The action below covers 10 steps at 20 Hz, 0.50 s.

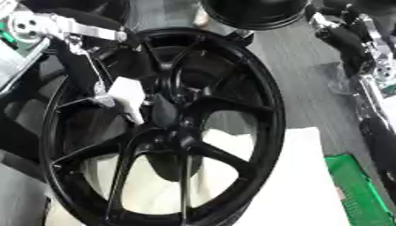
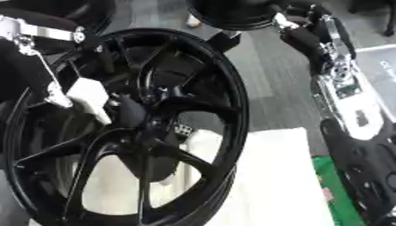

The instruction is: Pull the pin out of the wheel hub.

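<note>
Glossy black multi-spoke alloy wheel hub (image 1: 166, 132) lies nearly flat, filling the centre and left of frame, its lower rim over a white sheet (image 1: 306, 185). Left robot hand (image 1: 127, 95), white-tipped, reaches from upper left to the spokes just above hub centre; fingers' state cannot be told. Pin not discernible. Right arm (image 2: 336, 75) runs down the right edge. Green board (image 1: 356, 190) at lower right.

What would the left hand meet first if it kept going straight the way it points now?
Probably the wheel hub. The left hand reaches down and inward over the black wheel, its light-coloured tip almost at the centre where the spokes join. I cannot make out the pin, and depth is unclear.
</note>
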{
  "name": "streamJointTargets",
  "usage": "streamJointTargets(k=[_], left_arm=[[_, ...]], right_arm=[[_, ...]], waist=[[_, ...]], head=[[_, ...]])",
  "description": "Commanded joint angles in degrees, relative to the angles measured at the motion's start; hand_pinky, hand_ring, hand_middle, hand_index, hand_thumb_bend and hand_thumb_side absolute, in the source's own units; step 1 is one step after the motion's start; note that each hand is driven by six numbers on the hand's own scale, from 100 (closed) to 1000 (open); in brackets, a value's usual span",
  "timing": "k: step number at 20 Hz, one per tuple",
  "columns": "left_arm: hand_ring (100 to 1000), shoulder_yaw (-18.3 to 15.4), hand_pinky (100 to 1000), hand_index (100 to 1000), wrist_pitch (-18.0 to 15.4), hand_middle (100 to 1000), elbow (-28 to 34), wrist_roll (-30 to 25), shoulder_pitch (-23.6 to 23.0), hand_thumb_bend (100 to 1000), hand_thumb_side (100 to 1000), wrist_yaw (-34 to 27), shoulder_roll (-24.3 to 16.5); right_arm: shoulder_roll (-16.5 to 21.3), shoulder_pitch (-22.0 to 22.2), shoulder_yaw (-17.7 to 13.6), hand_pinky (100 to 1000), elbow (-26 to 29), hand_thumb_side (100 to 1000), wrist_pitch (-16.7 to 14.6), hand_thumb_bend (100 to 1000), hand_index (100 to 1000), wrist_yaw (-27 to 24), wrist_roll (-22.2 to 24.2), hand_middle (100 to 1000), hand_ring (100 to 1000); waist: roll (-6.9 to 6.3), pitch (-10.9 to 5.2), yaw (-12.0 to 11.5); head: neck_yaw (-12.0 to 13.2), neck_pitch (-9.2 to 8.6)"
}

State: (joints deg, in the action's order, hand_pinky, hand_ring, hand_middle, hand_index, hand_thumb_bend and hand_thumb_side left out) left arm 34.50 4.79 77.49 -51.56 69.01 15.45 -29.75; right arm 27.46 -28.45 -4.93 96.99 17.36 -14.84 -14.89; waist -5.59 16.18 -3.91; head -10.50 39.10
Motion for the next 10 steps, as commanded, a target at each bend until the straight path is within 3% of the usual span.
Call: streamJointTargets(k=[1,6,10], left_arm=[[811,-0.3,810,713,-0.2,712,0.3,0.1,1.2,549,100,0.7,-0.8],[760,-0.1,775,638,-0.3,637,0.6,0.6,1.0,460,100,1.8,-0.9],[709,-0.1,745,493,-0.4,568,1.9,0.9,1.2,409,100,2.3,-1.4]], right_arm=[[0.8,-1.0,-0.5,802,0.9,284,-0.1,348,803,-0.1,-0.1,769,752],[0.8,-1.0,-0.5,802,0.9,283,-0.1,350,803,-0.2,-0.2,769,752],[0.9,-0.8,-0.5,802,0.9,282,-0.1,352,803,-0.2,-0.3,768,752]], waist=[[0.29,-0.90,0.0],[0.30,-0.95,-0.1],[0.26,-1.04,-0.2]], head=[[0.2,-0.64],[0.2,-0.55],[0.2,-0.47]])
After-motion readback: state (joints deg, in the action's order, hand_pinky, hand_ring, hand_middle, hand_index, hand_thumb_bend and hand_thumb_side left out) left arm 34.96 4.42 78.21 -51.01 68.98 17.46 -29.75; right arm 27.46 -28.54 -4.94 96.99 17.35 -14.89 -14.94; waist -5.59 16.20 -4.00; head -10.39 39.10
